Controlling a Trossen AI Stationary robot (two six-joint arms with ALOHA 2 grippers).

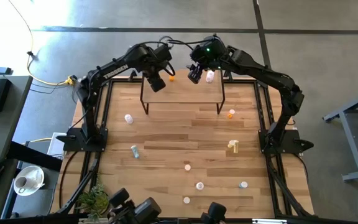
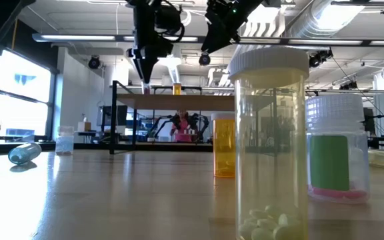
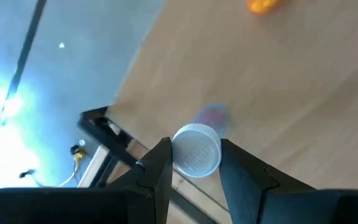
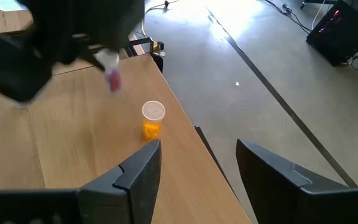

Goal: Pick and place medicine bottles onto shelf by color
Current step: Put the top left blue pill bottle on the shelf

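Note:
The shelf (image 1: pixel 185 92) stands at the table's far side. An orange bottle (image 4: pixel 152 119) stands upright on its wood top, near the far edge; it also shows in the high view (image 1: pixel 171 78). A pinkish-white bottle (image 1: pixel 210 76) stands on the shelf's right part. My left gripper (image 1: pixel 157 83) hovers over the shelf's left part, shut on a pinkish-white bottle (image 3: pixel 196 152) with a white cap. My right gripper (image 1: pixel 195 75) is open and empty over the shelf, right of the orange bottle; its fingers (image 4: pixel 143 163) stand apart. My left gripper pinches the bottle at its cap end (image 3: pixel 179 155) between its two fingers, one on each side. The fingers come from above, pointing down. The bottle hangs below the fingers (image 4: pixel 112 73), its pink lower end down and slightly tilted, clear of the shelf top.
Several bottles are spread over the table: a white one (image 1: pixel 128 118) and a lying blue-grey one (image 1: pixel 135 151) on the left, an orange one (image 1: pixel 231 113) and a yellow one (image 1: pixel 232 146) on the right, others (image 1: pixel 199 185) near the front. The floor drops off beyond the shelf's far edge.

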